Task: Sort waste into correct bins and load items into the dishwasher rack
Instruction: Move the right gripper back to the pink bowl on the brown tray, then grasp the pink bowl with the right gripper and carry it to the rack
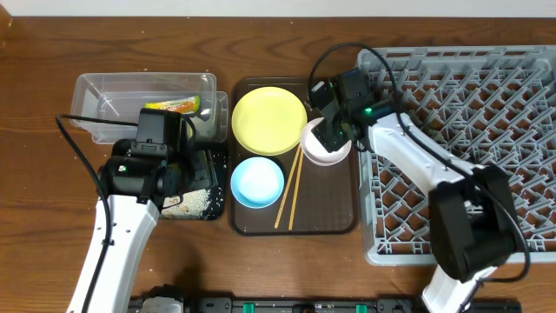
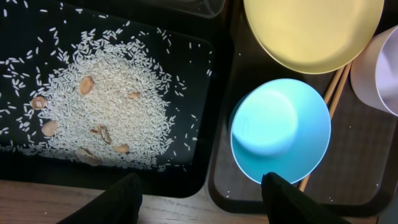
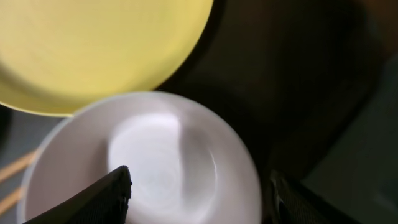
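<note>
Yellow-orange printed wrapper, half hidden, lettering unreadable. Left claw gapes empty; right claw gapes over round white bowl.

The yellow plate, light-blue bowl and white bowl sit upright (two chopsticks lie between the bowls); rice lies spread in the black tray, the wrapper in the clear tub.

White left arm, white right arm, black joints
</note>
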